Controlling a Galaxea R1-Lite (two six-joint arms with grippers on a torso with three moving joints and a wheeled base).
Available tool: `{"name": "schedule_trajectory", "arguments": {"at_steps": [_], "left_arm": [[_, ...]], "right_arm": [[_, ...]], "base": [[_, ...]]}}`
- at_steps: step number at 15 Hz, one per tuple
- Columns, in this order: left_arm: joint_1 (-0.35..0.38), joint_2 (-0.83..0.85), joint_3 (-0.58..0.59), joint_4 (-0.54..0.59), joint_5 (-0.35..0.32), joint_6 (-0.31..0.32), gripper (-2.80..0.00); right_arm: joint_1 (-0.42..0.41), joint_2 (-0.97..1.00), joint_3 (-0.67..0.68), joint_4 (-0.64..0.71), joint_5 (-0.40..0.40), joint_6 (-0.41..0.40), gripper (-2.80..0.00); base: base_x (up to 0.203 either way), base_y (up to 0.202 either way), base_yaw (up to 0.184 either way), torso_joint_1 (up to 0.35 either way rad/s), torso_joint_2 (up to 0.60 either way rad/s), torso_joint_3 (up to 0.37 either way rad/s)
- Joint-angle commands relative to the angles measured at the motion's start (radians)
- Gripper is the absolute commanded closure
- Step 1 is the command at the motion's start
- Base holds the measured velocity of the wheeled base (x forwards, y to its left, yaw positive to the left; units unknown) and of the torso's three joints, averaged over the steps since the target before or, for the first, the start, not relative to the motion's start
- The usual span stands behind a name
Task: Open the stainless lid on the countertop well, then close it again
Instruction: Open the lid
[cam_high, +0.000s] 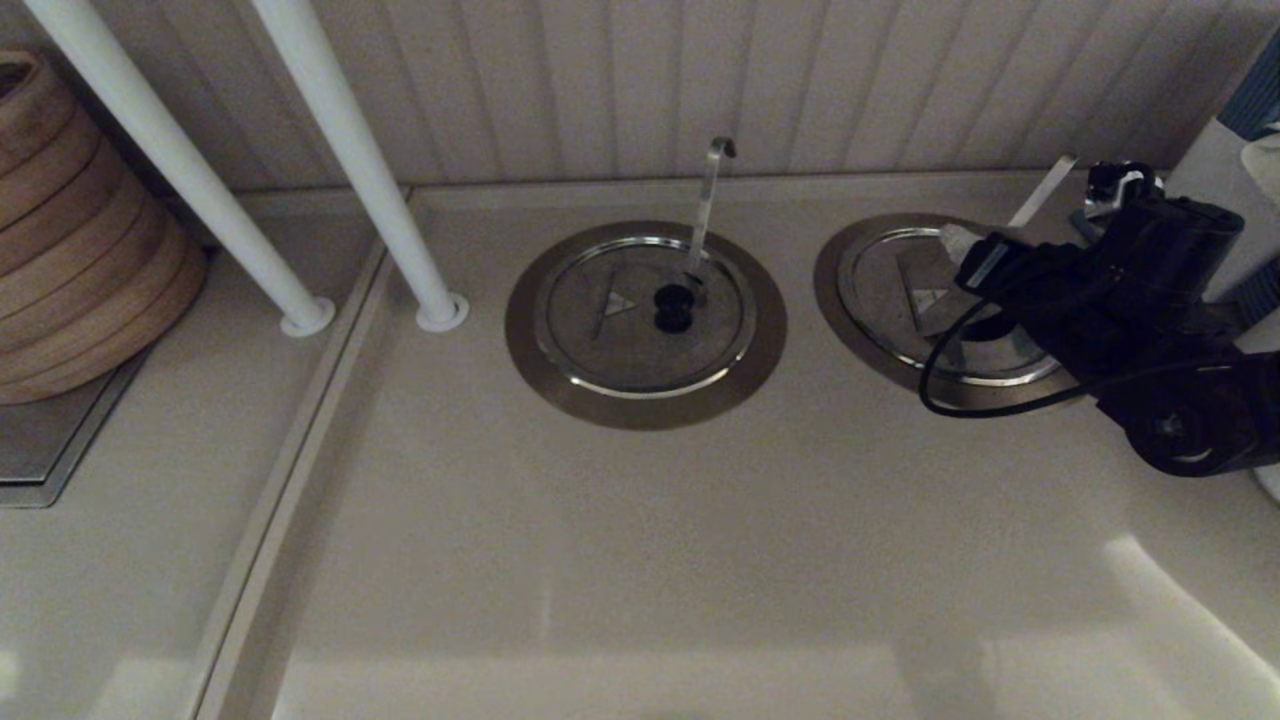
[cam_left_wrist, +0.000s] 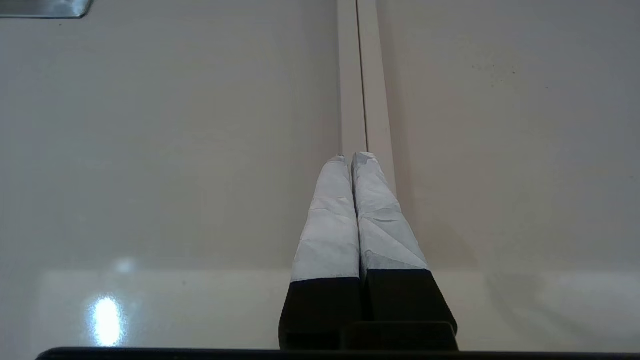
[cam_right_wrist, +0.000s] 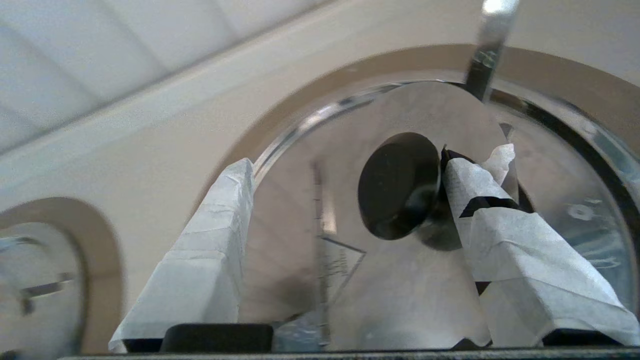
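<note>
The round dull-steel lid (cam_right_wrist: 400, 280) with its black centre knob (cam_right_wrist: 397, 185) sits in the steel-rimmed countertop well (cam_high: 835, 290) at three o'clock on the cream counter (cam_high: 640, 560), one half tilted up. The right gripper (cam_right_wrist: 345, 185) hangs over it, fingers spread wide, one taped finger (cam_right_wrist: 475, 185) touching the knob, nothing clamped. At centre lies a like lid (cam_high: 640, 315) with a hooked ladle handle (cam_high: 708, 200). The left gripper (cam_left_wrist: 350, 160), fingers pressed together and holding nothing, is parked over the counter.

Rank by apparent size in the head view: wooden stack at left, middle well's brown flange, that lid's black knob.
1. wooden stack, cut off by the frame
2. flange
3. black knob

Right gripper works the other lid.
</note>
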Motion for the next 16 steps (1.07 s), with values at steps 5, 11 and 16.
{"name": "schedule_trajectory", "arguments": {"at_steps": [5,11,16], "left_arm": [[0.000,0.000,0.000,0.000,0.001,0.000,0.00],[0.000,0.000,0.000,0.000,0.001,0.001,0.00],[0.000,0.000,0.000,0.000,0.001,0.000,0.00]], "right_arm": [[0.039,-0.025,0.009,-0.002,-0.012,0.001,-2.80],[0.083,-0.025,0.029,-0.003,-0.022,0.001,-2.80],[0.147,-0.025,0.044,-0.004,-0.064,-0.002,-2.80]], "base": [[0.000,0.000,0.000,0.000,0.00,0.000],[0.000,0.000,0.000,0.000,0.00,0.000],[0.000,0.000,0.000,0.000,0.00,0.000]]}}
